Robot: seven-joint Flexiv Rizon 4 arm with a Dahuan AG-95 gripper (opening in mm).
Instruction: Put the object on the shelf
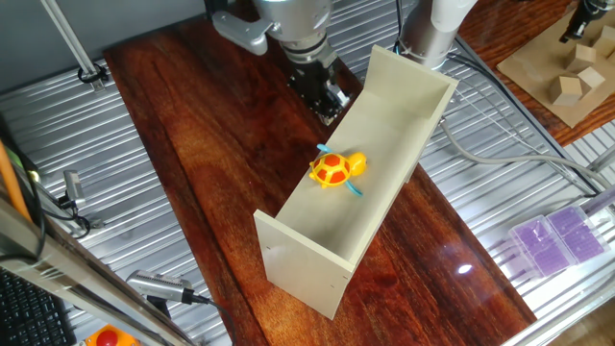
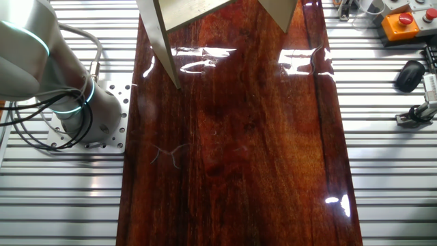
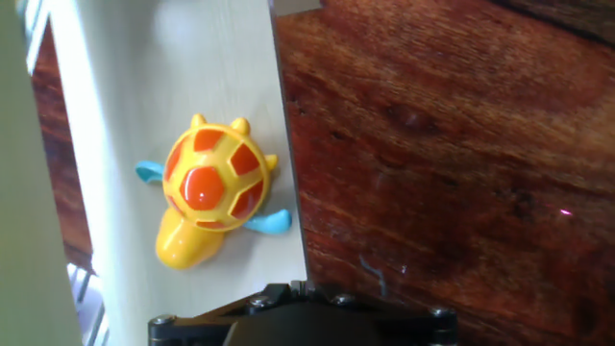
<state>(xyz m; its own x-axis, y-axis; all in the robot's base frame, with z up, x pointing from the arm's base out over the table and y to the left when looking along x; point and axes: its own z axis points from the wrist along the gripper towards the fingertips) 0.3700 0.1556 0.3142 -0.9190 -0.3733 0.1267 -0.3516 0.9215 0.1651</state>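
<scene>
The yellow toy turtle (image 1: 336, 170) with an orange-red shell lies on the floor of the long cream-white shelf (image 1: 404, 120), near its middle. It is free of my gripper. My gripper (image 1: 325, 94) hangs over the wooden table just beyond the shelf's far-left wall, apart from the toy. In the hand view the turtle (image 3: 211, 187) rests on the shelf board (image 3: 144, 86) close to its edge, its light-blue flippers showing. My gripper's black body (image 3: 298, 322) shows at the bottom edge. The closed fingers are visible. The other fixed view shows only the shelf's end panels (image 2: 184, 10).
A brown cardboard tray (image 1: 538, 58) with pale wooden blocks (image 1: 569, 88) stands at the far right. A purple box (image 1: 562, 235) lies on the right. The robot base (image 2: 75, 102), a red button box (image 2: 399, 24) and a mouse (image 2: 410, 74) flank the dark wooden table (image 2: 239, 150).
</scene>
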